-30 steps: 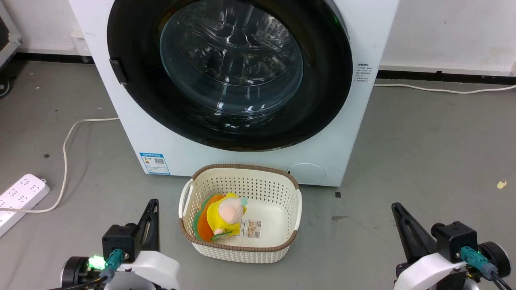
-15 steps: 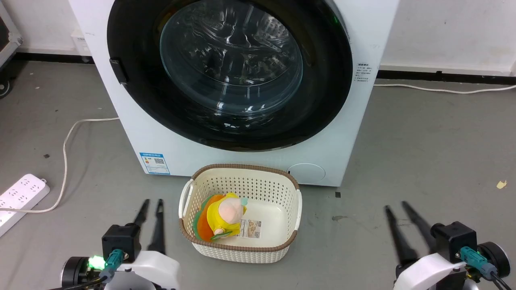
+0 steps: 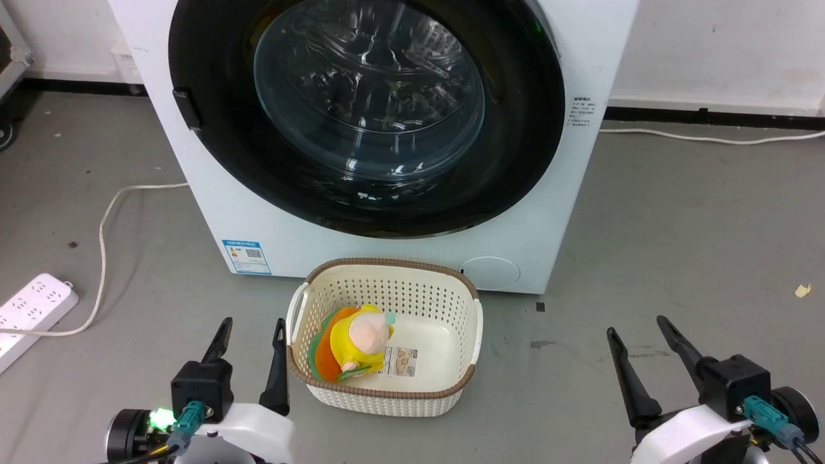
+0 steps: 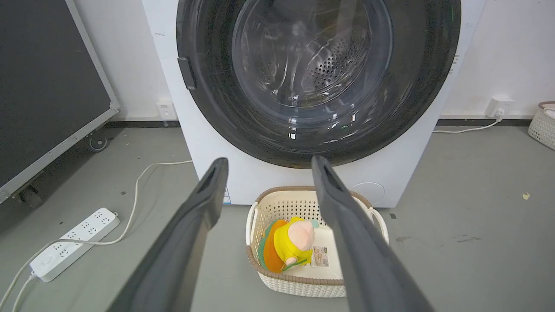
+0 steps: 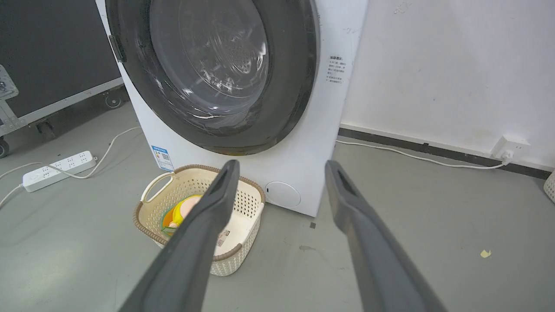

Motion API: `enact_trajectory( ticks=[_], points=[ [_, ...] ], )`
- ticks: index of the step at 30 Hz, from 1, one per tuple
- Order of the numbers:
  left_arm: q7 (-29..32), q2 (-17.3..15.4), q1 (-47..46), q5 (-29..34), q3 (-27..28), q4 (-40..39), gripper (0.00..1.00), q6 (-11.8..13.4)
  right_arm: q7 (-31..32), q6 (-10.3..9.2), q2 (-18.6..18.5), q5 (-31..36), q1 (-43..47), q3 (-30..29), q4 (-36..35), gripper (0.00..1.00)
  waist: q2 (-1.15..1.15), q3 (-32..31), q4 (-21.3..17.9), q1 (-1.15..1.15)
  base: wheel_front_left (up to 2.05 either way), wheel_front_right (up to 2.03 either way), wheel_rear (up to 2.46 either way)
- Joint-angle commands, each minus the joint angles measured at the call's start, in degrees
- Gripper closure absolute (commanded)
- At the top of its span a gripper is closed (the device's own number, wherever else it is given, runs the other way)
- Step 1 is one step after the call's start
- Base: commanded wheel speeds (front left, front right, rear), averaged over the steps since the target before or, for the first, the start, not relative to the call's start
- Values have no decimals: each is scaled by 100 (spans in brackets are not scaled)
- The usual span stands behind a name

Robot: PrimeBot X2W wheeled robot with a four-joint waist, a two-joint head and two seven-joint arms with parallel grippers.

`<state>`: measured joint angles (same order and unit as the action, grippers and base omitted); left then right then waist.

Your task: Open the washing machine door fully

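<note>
The washing machine door (image 3: 515, 129) is a glossy black round door with a clear glass bowl (image 3: 367, 96) at its centre. It lies flush against the white machine front (image 3: 219, 212), with a small black tab (image 3: 187, 109) on its left edge. The door (image 4: 416, 86) fills the top of the left wrist view, and the door (image 5: 290, 86) also appears in the right wrist view. My left gripper (image 3: 252, 322) is open and low at the left, well short of the machine. My right gripper (image 3: 636, 325) is open at the lower right. Both grippers (image 4: 269, 159) (image 5: 282, 162) hold nothing.
A cream basket (image 3: 387, 267) holding a yellow and orange plush toy (image 3: 358, 338) stands on the grey floor right before the machine. A white power strip (image 3: 32, 303) and its cable (image 3: 103, 225) lie left. A black wheeled case (image 4: 43, 86) stands far left.
Both grippers went from shut to open, their fingers spreading apart. The head view has shifted slightly. The door has not moved.
</note>
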<state>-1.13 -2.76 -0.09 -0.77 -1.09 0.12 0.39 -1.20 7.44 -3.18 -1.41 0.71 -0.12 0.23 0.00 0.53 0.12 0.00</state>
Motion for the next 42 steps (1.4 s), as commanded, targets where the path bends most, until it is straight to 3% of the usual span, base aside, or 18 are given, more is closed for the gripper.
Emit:
enact_trajectory(
  ticks=[1,15,32,34,35,42],
  points=[
    [-67,-1,-40,-31,-38,17,0,29,-66,1,4,-40,-37,-19,-44,0,0,35,10,0,0,0,0],
    [-235,-3,-269,-90,-253,-23,0,109,-233,1,-251,-371,-561,-68,-38,0,0,426,137,0,0,0,0],
    [-463,-4,-661,-197,-614,-110,0,282,-67,2,-617,-1657,-2085,-181,290,0,0,1064,425,0,0,0,0],
    [-487,-5,-684,-211,-648,-121,0,306,-16,2,-624,-1818,-2249,-215,362,75,0,1121,452,0,0,0,0],
    [-499,-5,-695,-217,-665,-127,0,316,21,2,-626,-1905,-2335,-237,402,100,0,1151,466,0,0,0,0],
    [-594,-5,-804,-231,-781,-151,0,356,470,2,-603,-2593,-3109,-579,960,100,0,1394,572,0,0,0,0]
  ],
)
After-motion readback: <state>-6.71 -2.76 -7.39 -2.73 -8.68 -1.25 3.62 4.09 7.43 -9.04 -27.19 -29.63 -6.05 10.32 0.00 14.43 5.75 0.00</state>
